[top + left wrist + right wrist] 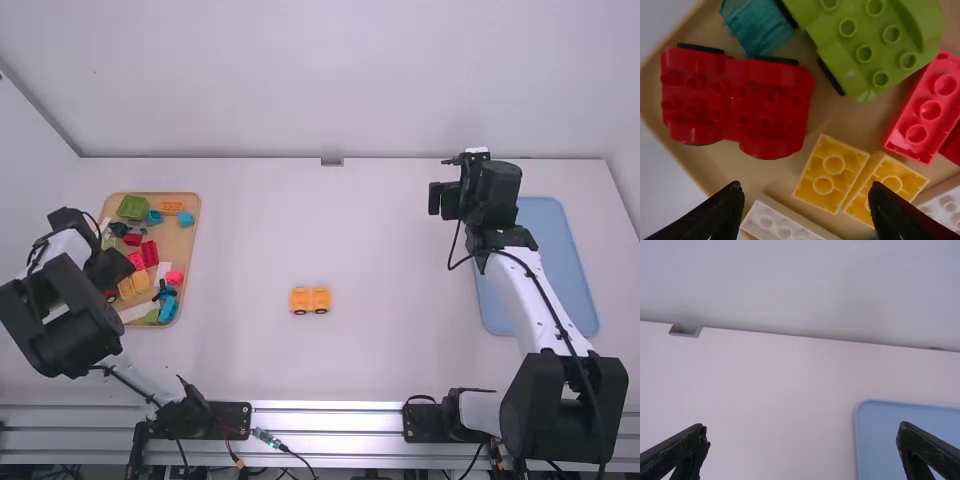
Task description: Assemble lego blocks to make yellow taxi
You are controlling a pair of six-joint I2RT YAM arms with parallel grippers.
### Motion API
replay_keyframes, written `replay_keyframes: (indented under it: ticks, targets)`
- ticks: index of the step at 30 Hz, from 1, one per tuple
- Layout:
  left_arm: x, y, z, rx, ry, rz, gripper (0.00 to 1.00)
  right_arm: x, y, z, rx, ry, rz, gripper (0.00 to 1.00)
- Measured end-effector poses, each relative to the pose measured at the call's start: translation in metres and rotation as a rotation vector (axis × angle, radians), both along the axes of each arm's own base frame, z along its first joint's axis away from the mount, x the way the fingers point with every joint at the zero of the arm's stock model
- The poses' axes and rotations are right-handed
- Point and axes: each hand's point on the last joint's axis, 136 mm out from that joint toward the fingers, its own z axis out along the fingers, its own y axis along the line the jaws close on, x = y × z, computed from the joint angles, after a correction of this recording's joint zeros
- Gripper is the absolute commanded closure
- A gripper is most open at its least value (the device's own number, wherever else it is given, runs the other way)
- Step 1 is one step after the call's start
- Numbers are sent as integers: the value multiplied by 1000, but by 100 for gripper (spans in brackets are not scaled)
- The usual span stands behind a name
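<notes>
While the left gripper [806, 189] hung wide-fingered and empty over yellow blocks [829, 175] in the tan tray [177, 245], likely light, stiff, slick, best pinched by opposite side walls, the wheeled base [310, 299] stood mid-table, and the right gripper [802, 431] hung spread, empty.

Tray [187, 243] left, car base [310, 299] between, mat [556, 262] right.

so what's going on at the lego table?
The left gripper is open above the tan tray, close to two yellow blocks. The right gripper, also open, is near the blue tray. Both are empty. A yellow wheeled piece sits mid-table; the taxi looks unfinished.
</notes>
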Motion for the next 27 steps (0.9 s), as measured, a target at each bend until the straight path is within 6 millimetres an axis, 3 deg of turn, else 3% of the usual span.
replay_keyframes:
  ticks: [27]
  targets:
    - [-1, -2, -10, 0, -13, 1, 30, 0, 0, 0, 3, 0, -2, 1]
